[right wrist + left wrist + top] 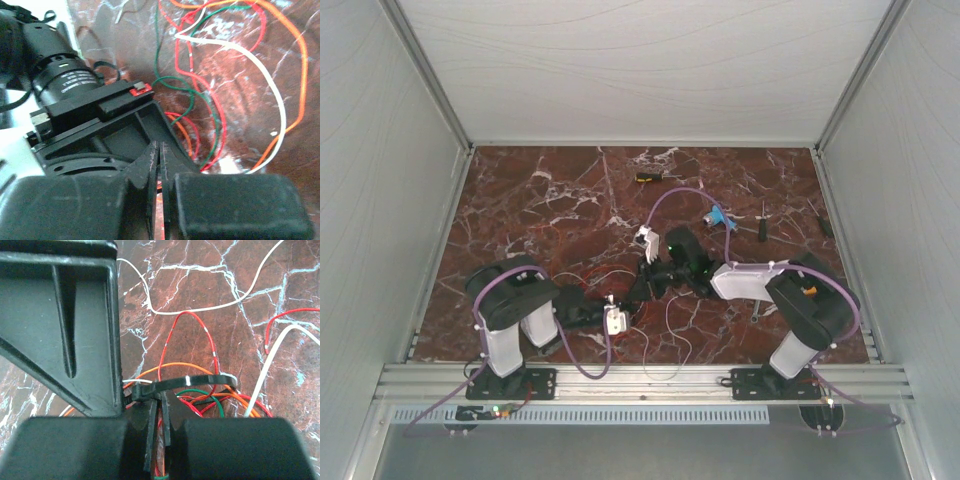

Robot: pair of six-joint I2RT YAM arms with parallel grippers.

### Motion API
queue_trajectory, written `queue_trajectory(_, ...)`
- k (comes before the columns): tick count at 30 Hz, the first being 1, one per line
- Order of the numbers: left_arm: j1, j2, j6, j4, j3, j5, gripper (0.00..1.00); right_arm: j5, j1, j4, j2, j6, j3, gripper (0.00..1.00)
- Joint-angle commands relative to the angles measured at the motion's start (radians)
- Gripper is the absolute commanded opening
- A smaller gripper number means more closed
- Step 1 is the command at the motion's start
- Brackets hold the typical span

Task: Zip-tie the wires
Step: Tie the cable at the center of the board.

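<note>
The wires [187, 313], thin red, white, orange and green strands, lie tangled on the marble table [520, 200]. A black zip tie [200, 380] loops around several of them. My left gripper [159, 397] is shut on the tie just right of its head, with wires showing in the slit behind. The tie's tail end runs under the right gripper's finger [75, 330]. In the right wrist view my right gripper [159, 146] is shut, tips against the left gripper's body [65, 82], wires [215, 100] beyond. From above, both grippers [640, 285] meet at mid-table.
Small screwdrivers lie at the back: a yellow-handled one [648, 177] and a dark one [761, 222]. A blue item [720, 217] sits behind the right arm. A loose white wire [670, 330] trails toward the front rail. Grey walls enclose the sides.
</note>
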Motion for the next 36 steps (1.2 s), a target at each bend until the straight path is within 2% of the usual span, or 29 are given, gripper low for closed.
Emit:
queue_trajectory(1, 0.003, 0.002, 0.011, 0.265, 0.011, 0.051, 0.00, 0.273, 0.051, 0.038, -0.045, -0.200, -0.010, 0.00)
queue_trajectory(3, 0.003, 0.001, 0.010, 0.265, 0.011, 0.054, 0.00, 0.359, 0.074, 0.058, -0.050, -0.247, -0.007, 0.00)
queue_trajectory(8, 0.003, 0.000, 0.011, 0.265, 0.008, 0.054, 0.00, 0.454, 0.092, 0.159, -0.070, -0.303, -0.038, 0.00)
queue_trajectory(17, 0.004, -0.001, 0.013, 0.265, 0.008, 0.057, 0.00, 0.534, 0.096, 0.244, -0.108, -0.342, -0.066, 0.00)
queue_trajectory(21, 0.002, 0.002, 0.011, 0.265, 0.008, 0.055, 0.00, 0.531, 0.098, 0.234, -0.102, -0.311, -0.046, 0.00)
queue_trajectory(25, 0.003, 0.002, 0.011, 0.265, 0.007, 0.050, 0.00, 0.496, 0.063, 0.173, -0.169, -0.177, -0.043, 0.00)
queue_trajectory(26, 0.003, 0.004, 0.010, 0.265, 0.008, 0.048, 0.00, 0.463, 0.044, 0.150, -0.194, -0.153, -0.049, 0.02)
queue_trajectory(29, 0.002, 0.002, 0.009, 0.265, 0.009, 0.039, 0.00, 0.373, 0.000, 0.049, -0.287, -0.119, -0.075, 0.23)
queue_trajectory(31, 0.003, 0.001, 0.005, 0.265, 0.011, 0.026, 0.00, 0.350, -0.014, -0.038, -0.343, -0.116, -0.090, 0.32)
queue_trajectory(36, 0.002, -0.009, 0.004, 0.265, 0.009, -0.005, 0.00, 0.388, 0.024, -0.168, -0.460, -0.104, -0.138, 0.42)
